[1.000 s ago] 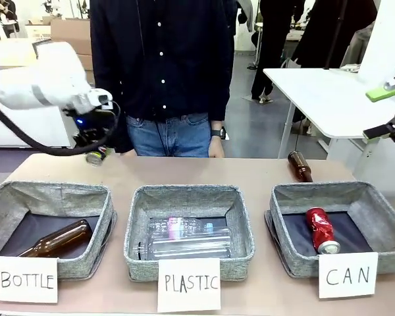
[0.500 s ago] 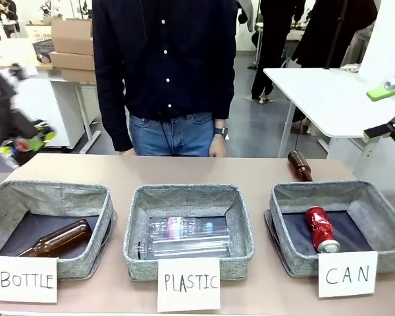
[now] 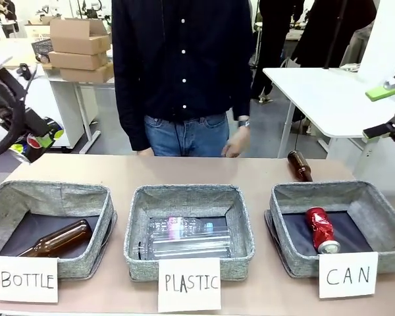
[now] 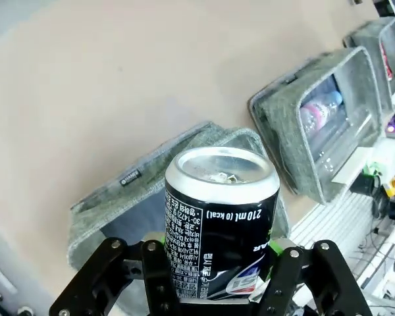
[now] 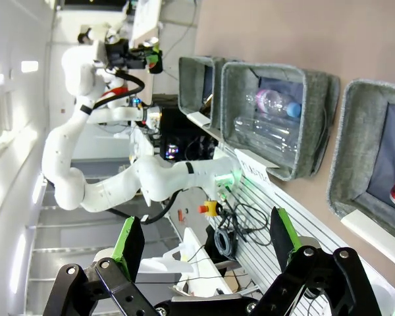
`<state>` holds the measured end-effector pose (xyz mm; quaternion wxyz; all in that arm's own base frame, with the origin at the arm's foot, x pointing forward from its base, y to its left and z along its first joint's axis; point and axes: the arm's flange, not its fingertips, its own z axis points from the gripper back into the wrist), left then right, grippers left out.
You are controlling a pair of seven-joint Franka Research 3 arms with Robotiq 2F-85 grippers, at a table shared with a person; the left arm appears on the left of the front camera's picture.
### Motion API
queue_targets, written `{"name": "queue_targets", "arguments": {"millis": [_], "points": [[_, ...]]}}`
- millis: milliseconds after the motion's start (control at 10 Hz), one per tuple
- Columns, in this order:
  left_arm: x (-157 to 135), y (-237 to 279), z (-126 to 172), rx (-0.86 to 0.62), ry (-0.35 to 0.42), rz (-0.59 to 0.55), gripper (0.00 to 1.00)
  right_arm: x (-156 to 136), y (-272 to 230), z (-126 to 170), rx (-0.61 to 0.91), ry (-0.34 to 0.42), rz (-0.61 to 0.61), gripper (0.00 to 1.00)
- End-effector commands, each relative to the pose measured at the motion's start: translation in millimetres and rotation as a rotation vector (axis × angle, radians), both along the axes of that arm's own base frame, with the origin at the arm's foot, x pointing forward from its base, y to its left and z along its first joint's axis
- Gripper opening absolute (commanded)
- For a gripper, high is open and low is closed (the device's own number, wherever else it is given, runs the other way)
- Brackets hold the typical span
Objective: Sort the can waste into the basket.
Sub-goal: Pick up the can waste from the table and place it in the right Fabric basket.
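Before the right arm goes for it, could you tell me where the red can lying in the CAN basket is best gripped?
Probably across the middle of its body, coming straight down from above. The red can lies on its side on the dark lining of the CAN basket, dented and clear of the walls. Its rounded sides face left and right, so fingers could close across them. The right gripper is open.

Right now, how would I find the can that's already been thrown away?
Look at the three grey baskets; take the one on the right with the CAN card. The red can lies in it, dented, the only red thing there.
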<state>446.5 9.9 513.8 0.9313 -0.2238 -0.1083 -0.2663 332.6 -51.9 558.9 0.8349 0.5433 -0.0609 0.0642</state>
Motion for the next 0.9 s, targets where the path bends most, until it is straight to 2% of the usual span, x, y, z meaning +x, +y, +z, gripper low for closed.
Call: {"name": "queue_targets", "arguments": {"millis": [0,200,300,400,600,700,800], "points": [[-4,2,0,-0.005,-0.002,-0.006,0.33,0,-1,-1,-0.014,-0.026,0.009,1.00],[-19,-119,34,0.045,-0.154,-0.282,0.33,0,0,0,0.000,0.000,0.000,1.00],[-33,-180,44,0.073,-0.184,-0.453,0.33,-16,-29,32,-0.129,-0.042,-0.160,1.00],[-52,-237,49,0.113,-0.244,-0.576,0.33,-34,-67,49,-0.289,-0.072,-0.295,1.00],[-90,-346,46,0.113,-0.324,-0.816,0.33,-71,-136,47,-0.487,-0.003,-0.503,1.00],[-106,-401,39,0.126,-0.392,-0.871,0.33,-89,-164,40,-0.513,0.044,-0.585,1.00],[-125,-453,37,0.090,-0.339,-0.992,0.33,-107,-185,34,-0.502,0.064,-0.641,1.00]]}}
